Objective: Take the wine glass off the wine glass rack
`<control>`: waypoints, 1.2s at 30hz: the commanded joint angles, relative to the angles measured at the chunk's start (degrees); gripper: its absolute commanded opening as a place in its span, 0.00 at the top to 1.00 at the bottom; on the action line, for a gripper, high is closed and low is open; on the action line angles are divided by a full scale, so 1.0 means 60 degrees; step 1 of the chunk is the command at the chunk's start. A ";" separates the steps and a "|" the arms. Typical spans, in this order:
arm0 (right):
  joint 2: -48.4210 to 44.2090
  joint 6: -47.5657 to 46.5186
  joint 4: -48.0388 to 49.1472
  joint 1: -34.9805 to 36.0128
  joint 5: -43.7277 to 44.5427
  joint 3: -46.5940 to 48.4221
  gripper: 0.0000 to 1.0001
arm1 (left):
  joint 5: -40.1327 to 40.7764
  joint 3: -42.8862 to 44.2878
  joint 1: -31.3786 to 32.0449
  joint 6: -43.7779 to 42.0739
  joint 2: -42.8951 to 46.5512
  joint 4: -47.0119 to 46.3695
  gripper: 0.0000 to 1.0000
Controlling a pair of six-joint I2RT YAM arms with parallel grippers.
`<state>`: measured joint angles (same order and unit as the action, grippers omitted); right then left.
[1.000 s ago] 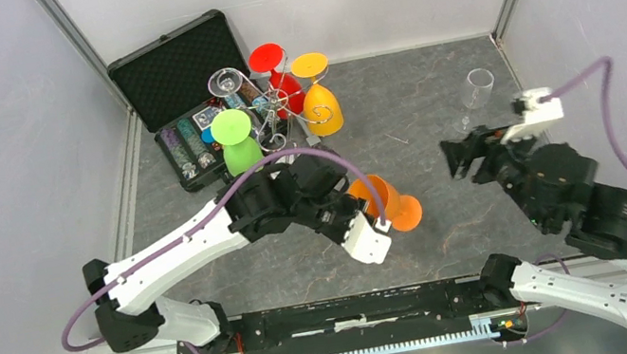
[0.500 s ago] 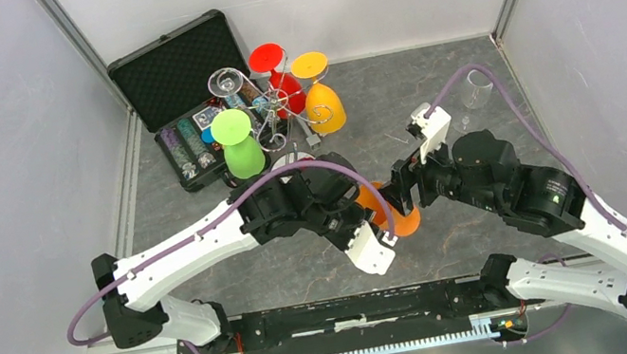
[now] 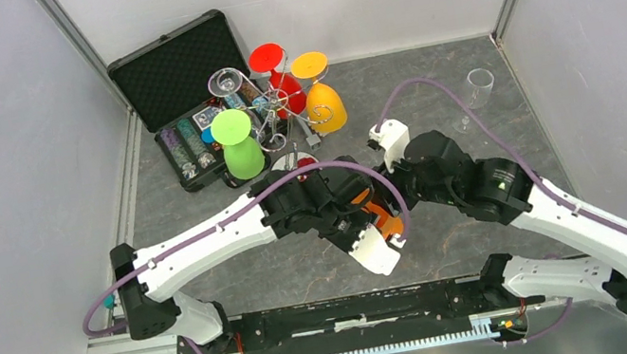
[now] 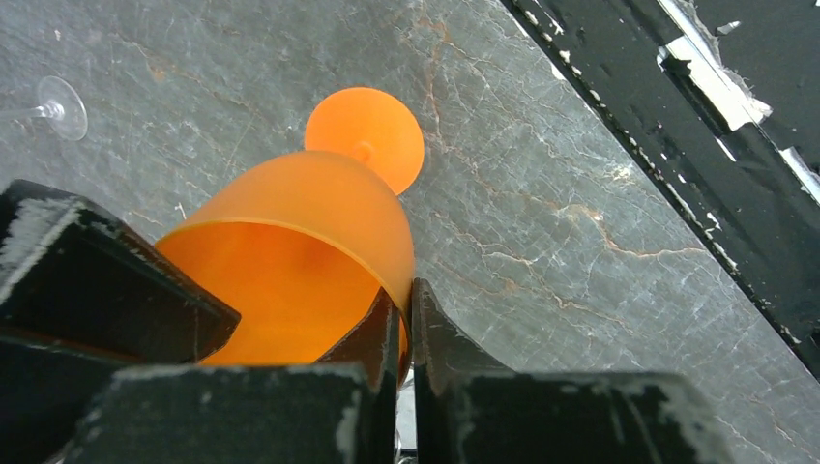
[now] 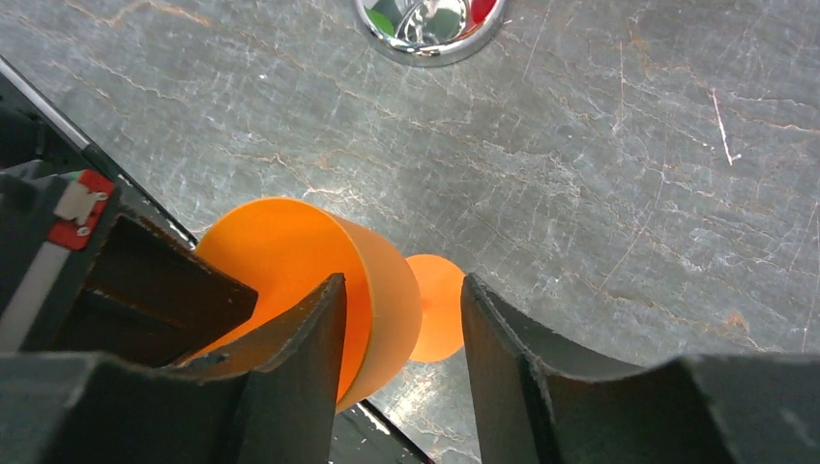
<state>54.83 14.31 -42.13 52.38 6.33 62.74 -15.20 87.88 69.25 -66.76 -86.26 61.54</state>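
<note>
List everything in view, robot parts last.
orange wine glass: one, orange, held mid-table
wine glass rack: one, silver, far left
green glass, red glass, yellow glass, hung clear glass: one each, upside down on rack
loose clear glass: one, table's far right
case: one, black, open, coloured chips, behind rack
table: one, grey stone
left arm: white-black, jaws shut on orange glass's rim
right arm: white-black, jaws open, straddling that glass

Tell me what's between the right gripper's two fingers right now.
The orange wine glass: its bowl's narrow end and round foot lie in the gap, shown in the right wrist view. The left gripper pinches its rim.
</note>
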 commanded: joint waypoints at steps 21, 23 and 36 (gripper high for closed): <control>0.0566 0.0021 0.0877 -0.0015 0.0993 -0.0184 1.00 | 0.0864 -0.0419 0.0090 -0.0598 0.0730 -0.0813 0.00; 0.0601 -0.0022 0.0869 -0.0027 0.1376 -0.0230 1.00 | 0.0821 -0.0743 0.0087 -0.0688 0.1084 -0.1334 0.00; 0.0954 -0.0404 0.1952 -0.2441 0.2283 -0.1230 1.00 | 0.2094 -0.3139 0.0079 0.0282 0.3090 -0.6163 0.00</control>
<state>60.42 13.13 -36.34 43.62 18.06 56.31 -7.31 71.31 69.52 -68.62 -70.19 37.85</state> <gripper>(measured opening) 0.014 0.993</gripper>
